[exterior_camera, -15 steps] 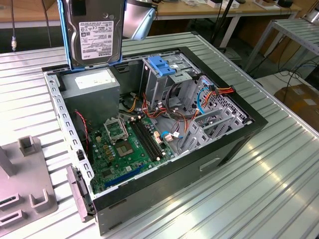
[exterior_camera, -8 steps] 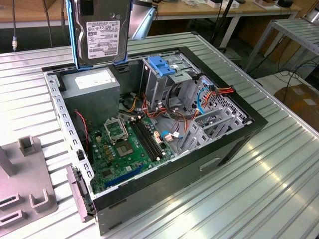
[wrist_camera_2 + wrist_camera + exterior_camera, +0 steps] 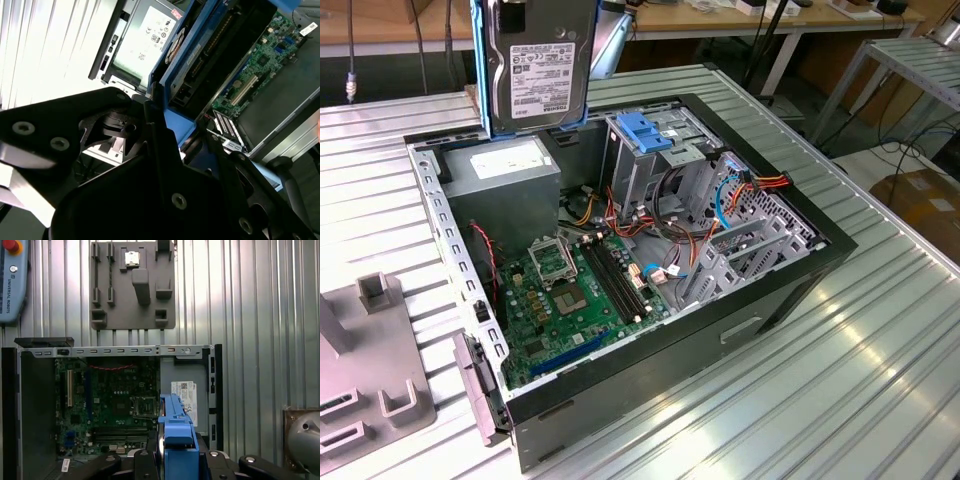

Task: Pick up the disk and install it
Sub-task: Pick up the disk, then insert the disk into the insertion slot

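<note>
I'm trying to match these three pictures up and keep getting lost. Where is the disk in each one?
Exterior view: the disk hangs upright at the top edge, label facing the camera, above the open computer case.
Second wrist view: the disk is seen slanting, its blue frame towards the camera.
First wrist view: the disk is seen edge-on, clamped in the gripper.
Shared landmark: the green circuit board.

Gripper [image 3: 177,462]: pointed straight down, high up, on the far side toward the exterior view's left.
Fingers [image 3: 145,466]: black, one on each side of the disk [image 3: 538,65].
Grip: closed on it.
</note>
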`<state>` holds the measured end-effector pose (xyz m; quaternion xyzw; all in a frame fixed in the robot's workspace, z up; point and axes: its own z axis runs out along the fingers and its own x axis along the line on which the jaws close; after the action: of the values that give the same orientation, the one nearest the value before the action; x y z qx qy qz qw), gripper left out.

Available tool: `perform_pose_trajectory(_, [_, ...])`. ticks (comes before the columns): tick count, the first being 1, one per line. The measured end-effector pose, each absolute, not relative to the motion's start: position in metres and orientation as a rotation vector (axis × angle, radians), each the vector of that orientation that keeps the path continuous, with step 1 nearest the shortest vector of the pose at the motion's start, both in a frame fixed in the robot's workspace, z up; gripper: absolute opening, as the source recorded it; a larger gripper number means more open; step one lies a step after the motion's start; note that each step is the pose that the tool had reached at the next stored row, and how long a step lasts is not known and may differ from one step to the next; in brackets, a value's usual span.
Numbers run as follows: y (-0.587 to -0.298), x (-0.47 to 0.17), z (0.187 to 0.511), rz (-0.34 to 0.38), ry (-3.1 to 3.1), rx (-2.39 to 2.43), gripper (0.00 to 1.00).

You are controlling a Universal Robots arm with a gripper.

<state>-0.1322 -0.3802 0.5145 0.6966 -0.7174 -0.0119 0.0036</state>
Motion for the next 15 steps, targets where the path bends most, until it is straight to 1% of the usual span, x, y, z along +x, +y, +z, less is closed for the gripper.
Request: perform_pose_trajectory(15, [-0.3856, -0.1321, 0.5145, -0.037, -2.248, 2.183, 0.37])
